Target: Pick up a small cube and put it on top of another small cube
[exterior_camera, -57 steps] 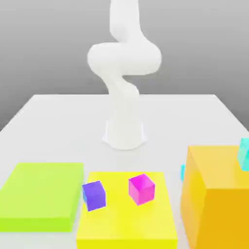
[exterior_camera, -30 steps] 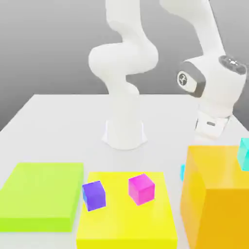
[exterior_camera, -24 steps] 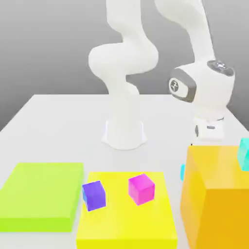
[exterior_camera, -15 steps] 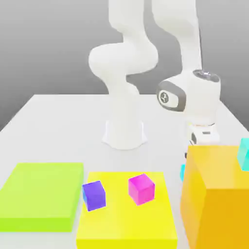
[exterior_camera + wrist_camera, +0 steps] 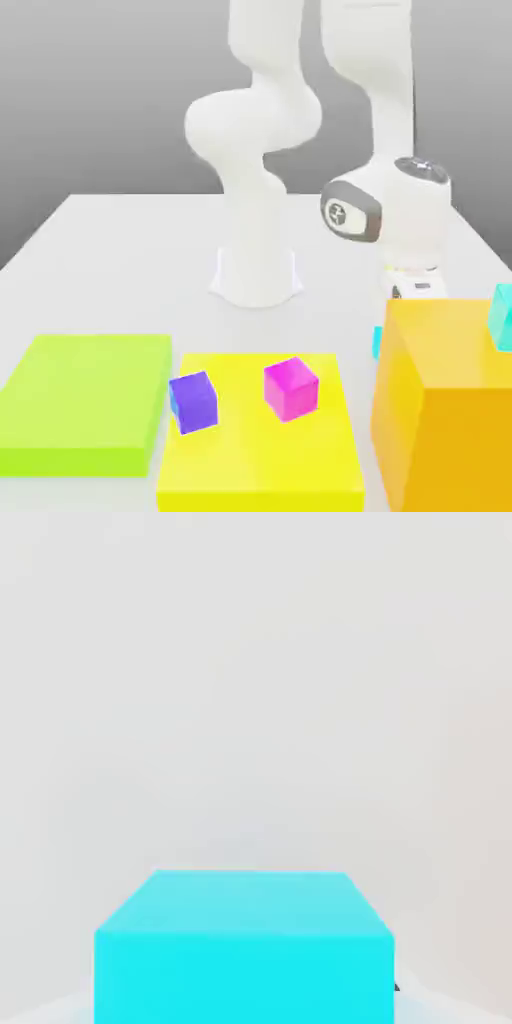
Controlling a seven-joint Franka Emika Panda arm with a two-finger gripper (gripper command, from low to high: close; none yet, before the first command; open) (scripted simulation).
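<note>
White robot arm [image 5: 270, 140] with smooth, rounded segments

Its glossy white links are thick and tubular, rising from a round white base [image 5: 257, 280]. The wrist housing [image 5: 392, 205] is bulbous, with a grey band and a dark circular cap bearing a small white mark; a grey ring tops it.

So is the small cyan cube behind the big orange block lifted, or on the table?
Cannot tell. The small cyan cube is close under the hand camera; the big orange block hides its base in the exterior view.

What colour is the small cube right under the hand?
Cyan; the small cube shows best in the hand view.
</note>
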